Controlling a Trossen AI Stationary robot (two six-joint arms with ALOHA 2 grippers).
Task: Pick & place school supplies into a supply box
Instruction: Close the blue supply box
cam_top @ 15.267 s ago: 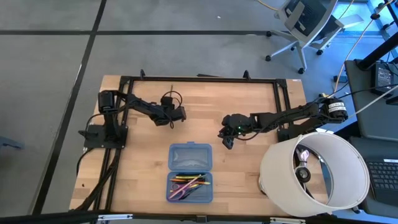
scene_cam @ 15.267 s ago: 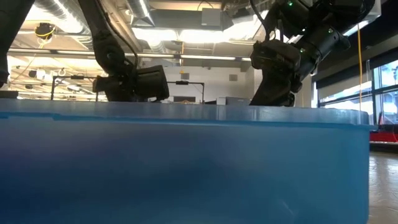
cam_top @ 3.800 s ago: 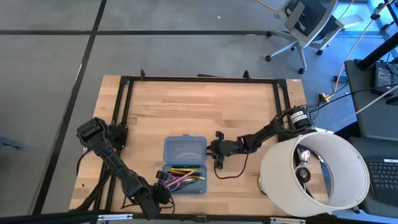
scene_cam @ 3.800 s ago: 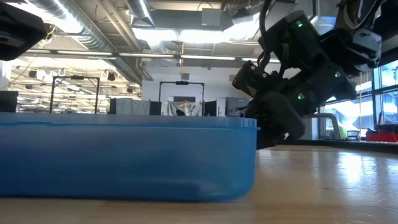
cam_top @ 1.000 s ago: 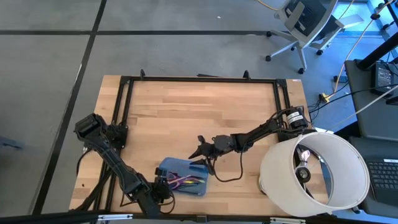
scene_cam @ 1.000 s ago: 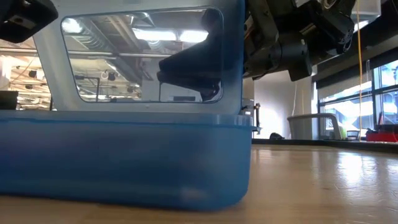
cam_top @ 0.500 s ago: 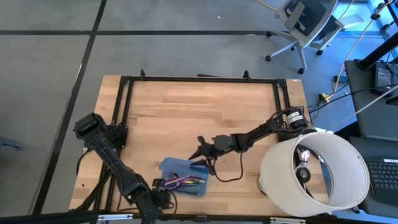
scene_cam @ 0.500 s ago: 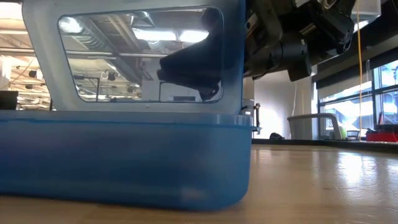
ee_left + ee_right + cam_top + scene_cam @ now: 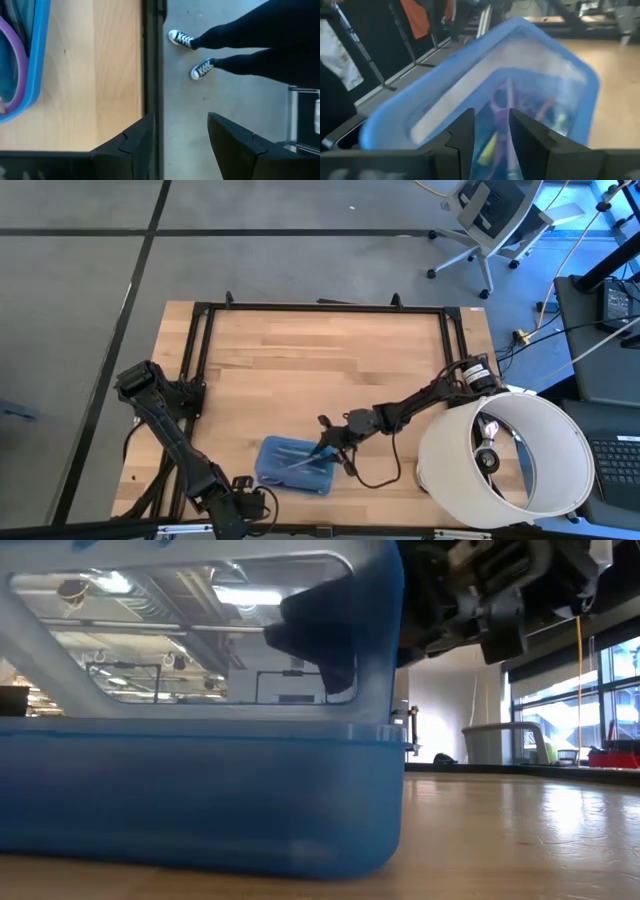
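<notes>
At lower centre of the desk [image 9: 300, 370], your right hand [image 9: 327, 442], fingers slightly spread, tips the supply box [image 9: 293, 465] lid over the supplies; light, slippery plastic, so press its rim.

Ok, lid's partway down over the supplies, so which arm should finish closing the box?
The right. Its gripper is already at the lid of the supply box, which tilts over the pens and scissors in the right wrist view. The left gripper sits off the table's near edge, open and facing the floor.
</notes>
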